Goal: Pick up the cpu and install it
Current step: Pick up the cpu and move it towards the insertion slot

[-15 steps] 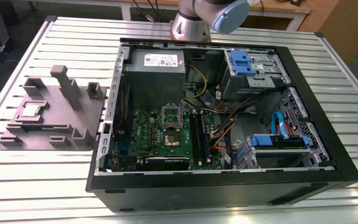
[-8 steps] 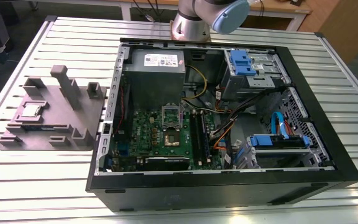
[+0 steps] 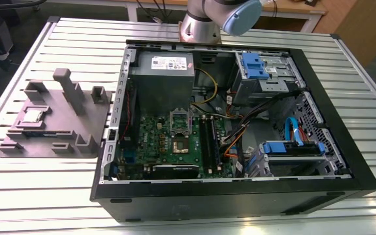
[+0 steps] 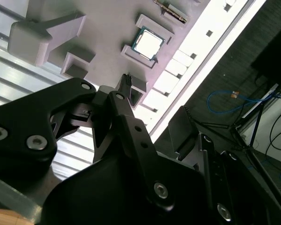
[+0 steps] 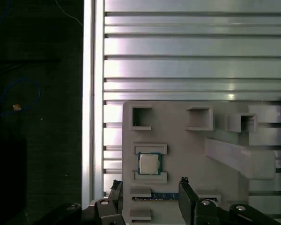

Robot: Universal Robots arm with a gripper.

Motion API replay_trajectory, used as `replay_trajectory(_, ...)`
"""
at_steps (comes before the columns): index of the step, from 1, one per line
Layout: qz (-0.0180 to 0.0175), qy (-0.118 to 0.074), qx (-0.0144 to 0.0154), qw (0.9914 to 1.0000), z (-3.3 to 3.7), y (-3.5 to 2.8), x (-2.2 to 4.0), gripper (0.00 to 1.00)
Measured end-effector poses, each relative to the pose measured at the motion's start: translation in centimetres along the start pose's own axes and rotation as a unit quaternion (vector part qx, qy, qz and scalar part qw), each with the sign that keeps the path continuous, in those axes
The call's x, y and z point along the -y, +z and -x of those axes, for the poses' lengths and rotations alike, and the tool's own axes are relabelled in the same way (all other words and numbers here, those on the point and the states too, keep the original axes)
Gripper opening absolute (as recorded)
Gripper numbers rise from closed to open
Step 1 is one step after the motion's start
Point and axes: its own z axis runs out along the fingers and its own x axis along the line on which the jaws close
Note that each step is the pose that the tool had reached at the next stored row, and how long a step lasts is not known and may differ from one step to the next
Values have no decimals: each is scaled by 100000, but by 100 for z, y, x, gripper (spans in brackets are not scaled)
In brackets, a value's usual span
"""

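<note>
Silvery-grey square cpu (image 5: 149, 163) lies in the grey tray (image 5: 178, 136), pincer (image 5: 150, 183) part open, empty.

I count one cpu (image 5: 149, 163), one grey tray (image 5: 178, 136), one open computer case (image 3: 240, 200), one desk (image 3: 44, 196) and my one gripper (image 5: 150, 183)

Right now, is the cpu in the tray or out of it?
In the tray: the cpu lies flat in its recess, the open end effector not touching it.

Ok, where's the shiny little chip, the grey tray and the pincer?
cpu (image 5: 149, 163), first wrist view, middle of its metal top.
grey tray (image 5: 187, 159), first wrist view, bare flat part.
pincer (image 5: 150, 182), first wrist view, midway between its fingertips.
</note>
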Motion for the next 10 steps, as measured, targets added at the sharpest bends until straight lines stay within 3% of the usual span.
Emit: replay_trajectory(10,-21,-22,-14,100000,0,17,1,59)
